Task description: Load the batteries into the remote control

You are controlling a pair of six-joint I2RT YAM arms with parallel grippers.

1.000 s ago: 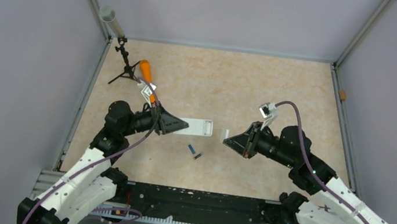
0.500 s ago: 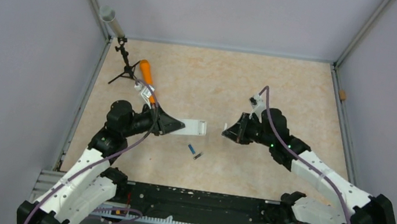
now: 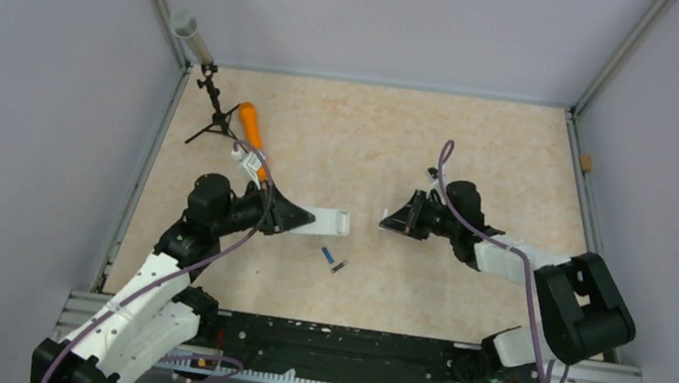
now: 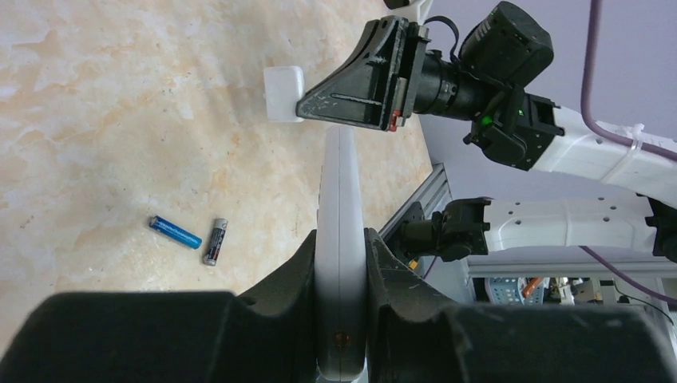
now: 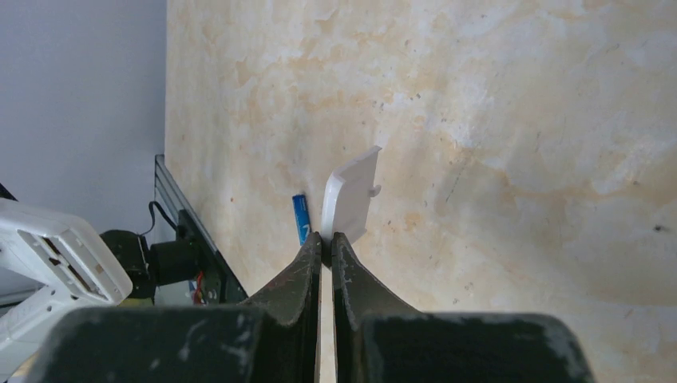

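My left gripper is shut on the white remote control, held edge-on above the table; in the left wrist view the remote sticks out between the fingers. My right gripper is shut on a small white battery cover, which faces the remote's free end with a small gap between them; the cover also shows in the left wrist view. The blue battery and the dark battery lie side by side on the table below that gap, also seen in the left wrist view as blue and dark.
An orange cylinder and a small black tripod lie at the back left, beside a grey tube in the corner. Metal frame rails and purple walls bound the beige table. A black rail runs along the near edge.
The right arm has come down and carried the cover a little farther back and left. The left gripper has lowered the remote slightly. The batteries have not moved.
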